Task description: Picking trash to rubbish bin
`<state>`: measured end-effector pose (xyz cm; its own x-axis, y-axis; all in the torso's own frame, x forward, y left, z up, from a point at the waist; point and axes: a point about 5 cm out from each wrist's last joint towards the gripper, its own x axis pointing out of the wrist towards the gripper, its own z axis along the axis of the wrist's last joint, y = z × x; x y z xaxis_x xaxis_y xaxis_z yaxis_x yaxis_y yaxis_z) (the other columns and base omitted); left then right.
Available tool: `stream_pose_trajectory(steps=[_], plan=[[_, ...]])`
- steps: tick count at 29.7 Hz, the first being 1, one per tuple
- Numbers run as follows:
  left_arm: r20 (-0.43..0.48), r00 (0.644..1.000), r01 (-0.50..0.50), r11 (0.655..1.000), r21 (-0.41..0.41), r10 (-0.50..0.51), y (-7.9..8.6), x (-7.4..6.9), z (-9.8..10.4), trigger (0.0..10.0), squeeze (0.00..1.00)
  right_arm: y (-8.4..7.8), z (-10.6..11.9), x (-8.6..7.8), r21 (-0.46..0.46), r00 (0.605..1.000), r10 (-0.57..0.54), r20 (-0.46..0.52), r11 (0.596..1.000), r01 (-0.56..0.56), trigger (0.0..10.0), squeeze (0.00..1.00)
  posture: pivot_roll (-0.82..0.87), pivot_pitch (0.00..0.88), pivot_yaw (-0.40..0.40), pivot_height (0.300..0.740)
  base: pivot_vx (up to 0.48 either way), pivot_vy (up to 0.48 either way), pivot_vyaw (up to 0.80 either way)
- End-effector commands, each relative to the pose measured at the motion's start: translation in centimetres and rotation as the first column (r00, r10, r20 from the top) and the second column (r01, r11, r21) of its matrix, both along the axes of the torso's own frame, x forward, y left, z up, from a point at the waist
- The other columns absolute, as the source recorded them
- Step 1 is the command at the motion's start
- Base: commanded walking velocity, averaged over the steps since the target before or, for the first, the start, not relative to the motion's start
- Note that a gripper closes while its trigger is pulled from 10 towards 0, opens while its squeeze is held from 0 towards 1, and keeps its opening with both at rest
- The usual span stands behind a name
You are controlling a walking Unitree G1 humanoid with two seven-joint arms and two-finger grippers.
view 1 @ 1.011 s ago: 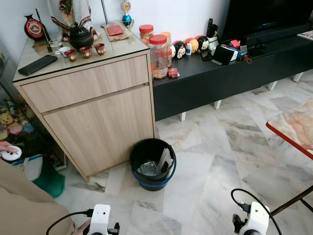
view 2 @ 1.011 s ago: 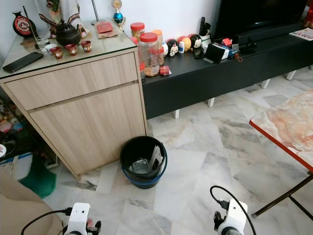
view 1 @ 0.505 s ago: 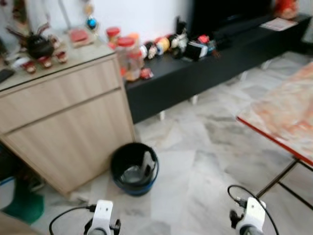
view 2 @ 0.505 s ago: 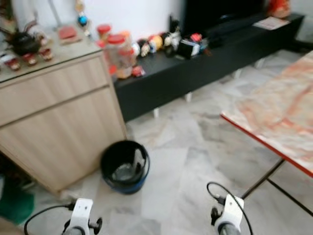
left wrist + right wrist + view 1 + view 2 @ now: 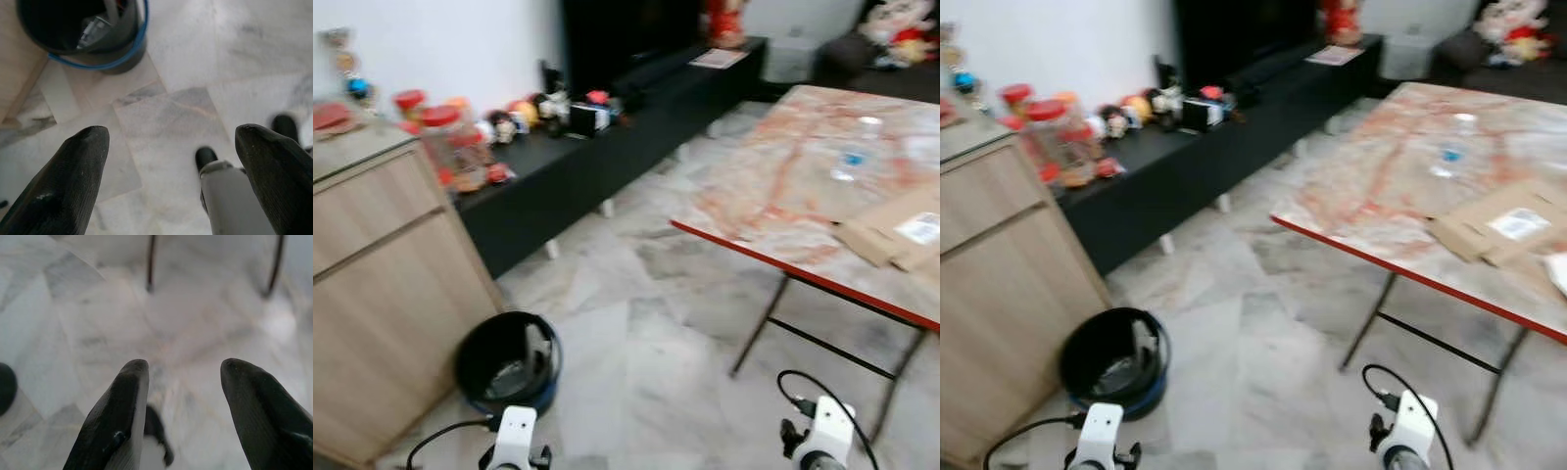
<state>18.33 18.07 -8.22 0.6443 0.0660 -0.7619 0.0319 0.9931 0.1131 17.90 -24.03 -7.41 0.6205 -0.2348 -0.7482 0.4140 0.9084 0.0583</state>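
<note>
Both my grippers, left [image 5: 171,161] and right [image 5: 178,406], hung open and empty; the table [image 5: 783,196] with its cardboard [image 5: 891,235] lay ahead-right, nearer my right.

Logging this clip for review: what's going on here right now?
Nothing is being handled. The left gripper and right gripper hang low over the marble floor, both open and holding nothing. The black rubbish bin, with some trash already inside, stands beside the wooden cabinet on the robot's left. On its right is a red-edged folding table with flattened cardboard on top. The head views are blurred.
</note>
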Motion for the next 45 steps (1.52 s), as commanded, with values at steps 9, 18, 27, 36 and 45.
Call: stream_pose_trajectory(steps=[9, 18, 27, 36, 45], plan=[[0.002, 1.0, -0.007, 1.0, -0.005, 0.007, 0.0, 0.1, 0.0, 10.0, 0.0, 1.4, -1.1, -1.9, 0.024, 0.999, 0.013, -0.03, 1.0, -0.013, 10.0, 0.0, -0.07, 0.047, 0.071, 0.74, 0.0, 0.0, -0.8], [0.0, 1.0, -0.016, 1.0, -0.005, 0.016, 0.2, 0.0, 0.0, 10.0, 0.0, 2.3, -3.0, -7.7, 0.049, 0.995, 0.007, -0.098, 0.999, -0.002, 10.0, 0.0, -0.07, 0.05, 0.071, 0.74, 0.0, 0.0, -0.8], [-0.001, 1.0, -0.019, 1.0, -0.01, 0.019, 0.1, -0.2, -0.1, 10.0, 0.0, 3.5, -4.1, -16.3, 0.083, 0.977, -0.008, -0.211, 0.996, 0.026, 10.0, 0.0, -0.07, 0.056, 0.067, 0.74, 0.0, 0.0, -0.8], [-0.012, 1.0, -0.013, 1.0, -0.008, 0.013, 0.3, -0.6, -0.3, 10.0, 0.0, 4.1, -3.8, -20.2, 0.095, 0.974, -0.032, -0.224, 0.994, 0.055, 10.0, 0.0, -0.09, 0.073, 0.089, 0.74, 0.0, 0.0, -0.53], [0.053, 0.999, -0.012, 1.0, 0.02, 0.011, 0.8, 0.2, 0.4, 10.0, 0.0, 0.5, -1.3, -4.1, -0.005, 0.999, 0.031, 0.035, 1.0, -0.031, 10.0, 0.0, -0.12, 0.1, 0.118, 0.74, 0.0, 0.0, 0.0]])
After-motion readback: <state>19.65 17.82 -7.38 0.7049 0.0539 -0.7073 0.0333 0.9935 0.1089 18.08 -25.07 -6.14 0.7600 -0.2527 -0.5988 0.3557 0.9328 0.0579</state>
